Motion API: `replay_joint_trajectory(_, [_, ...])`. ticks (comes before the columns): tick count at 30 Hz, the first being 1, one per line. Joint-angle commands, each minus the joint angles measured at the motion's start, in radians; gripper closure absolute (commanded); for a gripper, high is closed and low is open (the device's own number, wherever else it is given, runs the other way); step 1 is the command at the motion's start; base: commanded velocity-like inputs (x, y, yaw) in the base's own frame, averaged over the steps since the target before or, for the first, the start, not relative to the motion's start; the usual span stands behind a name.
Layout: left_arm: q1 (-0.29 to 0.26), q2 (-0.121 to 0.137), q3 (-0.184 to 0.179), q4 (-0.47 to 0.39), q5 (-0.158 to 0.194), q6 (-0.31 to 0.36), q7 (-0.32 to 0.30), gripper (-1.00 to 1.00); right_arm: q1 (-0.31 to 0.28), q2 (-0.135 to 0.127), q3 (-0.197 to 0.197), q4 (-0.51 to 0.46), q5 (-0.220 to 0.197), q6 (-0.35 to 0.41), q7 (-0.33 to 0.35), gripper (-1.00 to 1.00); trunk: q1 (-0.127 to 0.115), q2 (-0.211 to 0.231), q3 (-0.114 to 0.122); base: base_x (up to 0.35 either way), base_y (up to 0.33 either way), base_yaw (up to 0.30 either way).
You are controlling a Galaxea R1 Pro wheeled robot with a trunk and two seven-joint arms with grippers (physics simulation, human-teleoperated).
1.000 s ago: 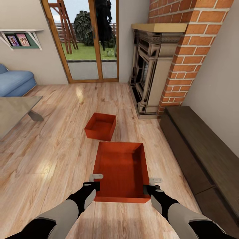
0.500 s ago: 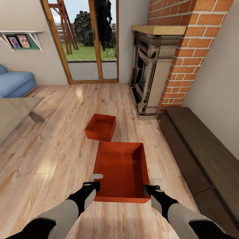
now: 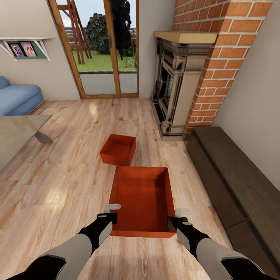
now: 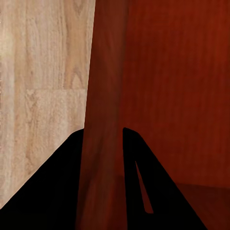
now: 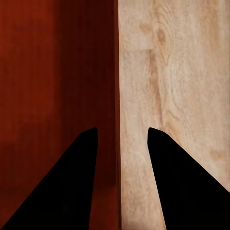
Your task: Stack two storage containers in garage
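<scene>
Now my left gripper (image 3: 110, 212) straddles the left wall of the near storage container (image 3: 143, 198), and in the left wrist view its fingers (image 4: 62, 191) sit tight on either side of that wall, clamped. My right gripper (image 3: 179, 215) straddles the right wall; the right wrist view shows a gap between its fingers (image 5: 72, 187) and the wall, so I cannot tell whether it grips. This container sits over the wood-plank floor (image 3: 70, 182) just ahead of me. The far storage container (image 3: 118, 148) lies on the planks beyond, toward the glass door. Since half a second ago, arms and near container keep their places; the room has slid slightly, so my camera moved.
</scene>
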Motion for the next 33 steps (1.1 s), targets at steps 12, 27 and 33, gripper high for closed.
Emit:
replay_joint_trajectory(12, [0.0, 0.001, -0.004, -0.004, -0.014, 0.007, 0.024, 1.0, 0.0, 0.001, 0.007, 0.001, -0.016, -0.002, 0.006, 1.0, -0.046, 0.084, 0.037, 0.0, 0.0, 0.0])
replay_joint_trajectory(27, [0.0, 0.001, -0.003, -0.004, -0.014, 0.007, 0.024, 1.0, 0.0, 0.003, 0.007, 0.001, -0.015, -0.002, -0.002, 1.0, -0.104, 0.189, 0.084, 0.0, 0.0, 0.0])
replay_joint_trajectory(33, [0.0, 0.001, -0.003, -0.004, -0.014, 0.007, 0.024, 1.0, 0.0, 0.003, 0.007, 0.001, -0.015, -0.002, -0.002, 1.0, -0.127, 0.231, 0.103, 0.0, 0.0, 0.0])
